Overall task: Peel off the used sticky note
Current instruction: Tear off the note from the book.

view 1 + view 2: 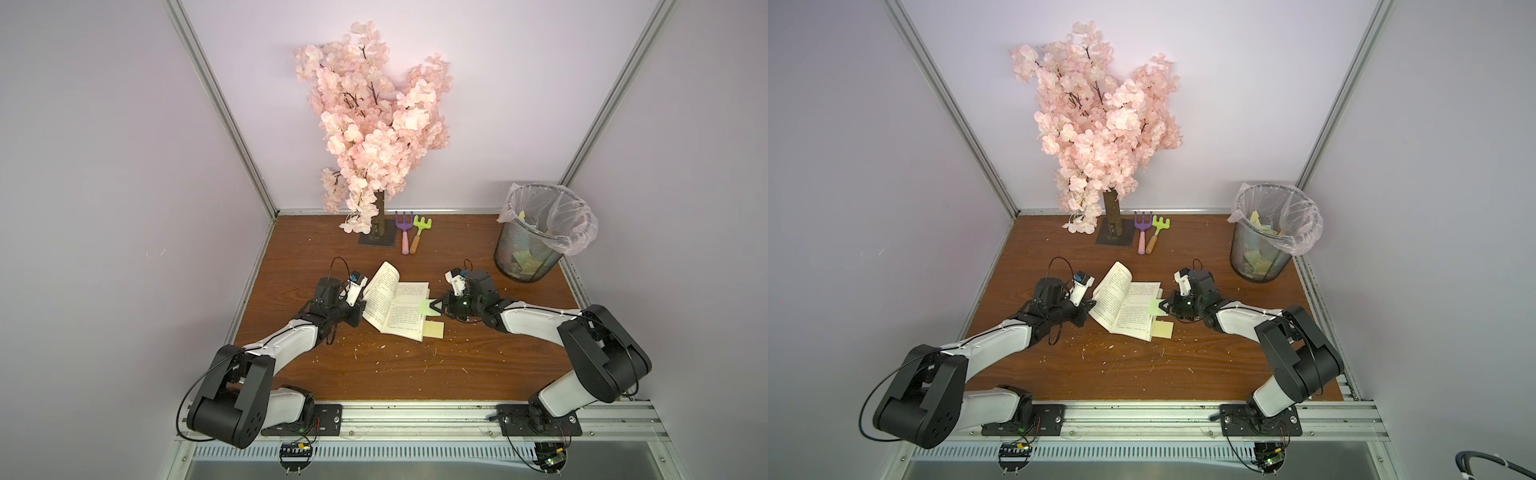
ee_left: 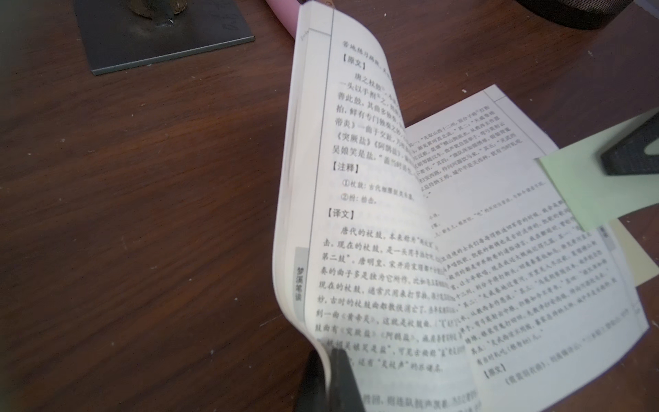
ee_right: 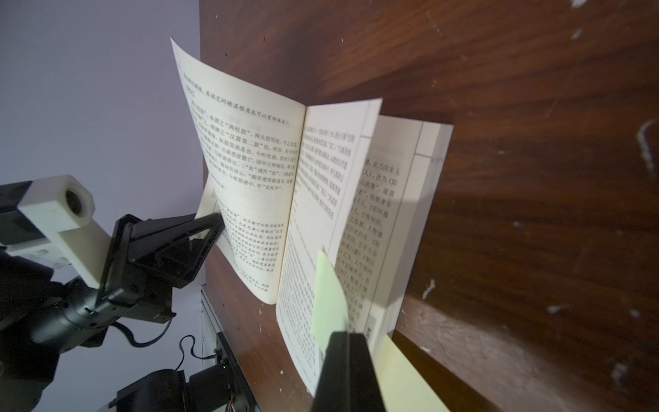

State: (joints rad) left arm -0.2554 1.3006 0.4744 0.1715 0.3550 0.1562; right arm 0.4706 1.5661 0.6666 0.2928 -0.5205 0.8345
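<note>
Two-handed: saw right hand (image 1: 433, 306) clamped on green sticky note (image 1: 423, 308) at 3 o'clock edge of open book (image 1: 405, 309); left hand (image 1: 362, 305) clamped on lifted page (image 1: 380, 291) at 9 o'clock. Judged note light, limp, tearable; best held at free edge.
</note>
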